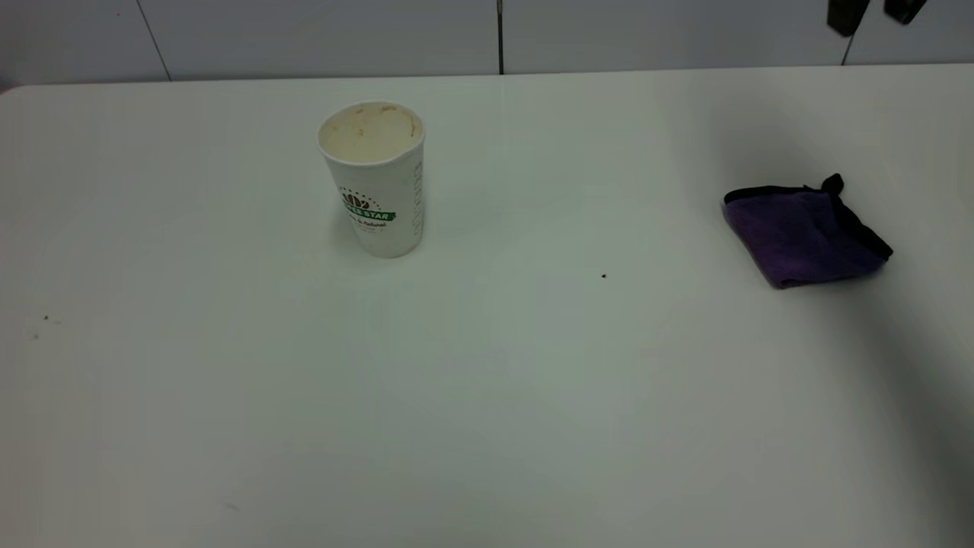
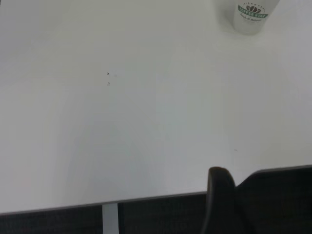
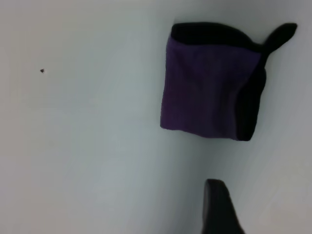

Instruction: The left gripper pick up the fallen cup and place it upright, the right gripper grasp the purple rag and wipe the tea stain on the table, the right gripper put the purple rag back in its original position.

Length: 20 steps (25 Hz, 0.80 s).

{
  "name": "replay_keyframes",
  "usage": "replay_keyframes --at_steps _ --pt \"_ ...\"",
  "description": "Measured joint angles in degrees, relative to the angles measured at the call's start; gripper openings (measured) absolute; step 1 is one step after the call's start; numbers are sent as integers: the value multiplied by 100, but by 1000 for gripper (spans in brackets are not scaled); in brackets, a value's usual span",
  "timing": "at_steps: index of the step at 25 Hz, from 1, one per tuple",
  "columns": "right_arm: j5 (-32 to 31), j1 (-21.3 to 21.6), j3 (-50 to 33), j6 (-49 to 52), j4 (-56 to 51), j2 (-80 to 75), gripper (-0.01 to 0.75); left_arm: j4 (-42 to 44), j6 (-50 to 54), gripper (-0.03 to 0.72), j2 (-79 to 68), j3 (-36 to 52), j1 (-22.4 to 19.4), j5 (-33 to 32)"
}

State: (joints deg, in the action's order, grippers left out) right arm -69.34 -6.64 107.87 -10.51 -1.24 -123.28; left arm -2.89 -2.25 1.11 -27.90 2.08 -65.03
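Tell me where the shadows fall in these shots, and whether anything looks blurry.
Exterior view: a broad soft shadow darkens the table at its right side, around the purple rag; the cup casts only a faint one. Right wrist view: the rag's edges look soft, with a dark blurred finger in the foreground. Left wrist view: evenly lit, no strong shadow.

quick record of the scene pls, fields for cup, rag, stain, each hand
cup: upright on the table, empty, stained inside
purple rag: folded, lying flat on the table's right side, nothing holding it
tea stain: none visible on the table
right hand: raised at the far right edge, apart from the rag
left hand: back past the table edge, away from the cup
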Motion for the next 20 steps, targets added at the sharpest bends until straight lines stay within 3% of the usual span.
replay_keyframes --at_steps 5,20 --pt "-37 0 -995 0 -80 1426 482 0 0 461 0 0 0 0" --pt "99 0 -5023 122 -132 5406 482 0 16 461 0 0 0 0"
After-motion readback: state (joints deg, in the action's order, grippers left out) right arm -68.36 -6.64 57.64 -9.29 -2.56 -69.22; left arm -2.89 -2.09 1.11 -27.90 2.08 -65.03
